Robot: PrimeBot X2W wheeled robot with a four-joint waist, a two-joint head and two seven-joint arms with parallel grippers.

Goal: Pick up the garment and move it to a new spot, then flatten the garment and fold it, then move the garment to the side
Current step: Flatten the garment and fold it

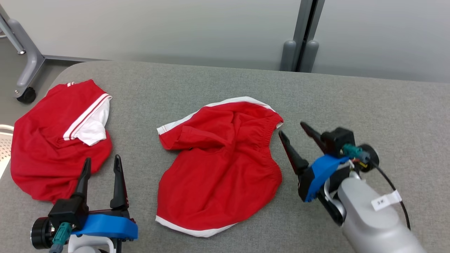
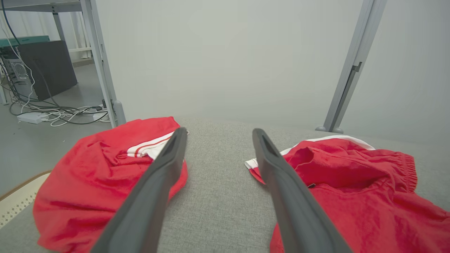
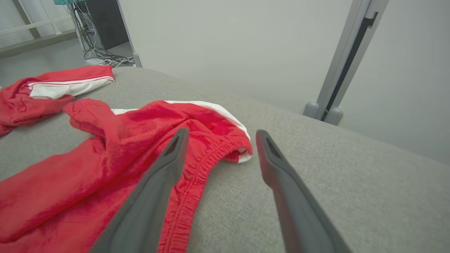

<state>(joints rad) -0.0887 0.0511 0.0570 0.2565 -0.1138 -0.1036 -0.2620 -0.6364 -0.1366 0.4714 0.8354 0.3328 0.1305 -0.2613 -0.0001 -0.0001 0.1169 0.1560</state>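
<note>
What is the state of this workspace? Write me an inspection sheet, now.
Surface: grey fabric-covered table, bare between the garments.
Job's things: centre red garment, crumpled, unfolded, white trim showing; neither gripper holds it.
Clutter: second red garment, crumpled at the left; pale perforated object at the left edge.
Grippers: left gripper open, pointing at the gap between the garments; right gripper open, beside the centre garment's right edge.
Cables: black cable looping off the right wrist; loose floor cables.
Surroundings: pale wall, grey post, wheeled frame leg.
</note>
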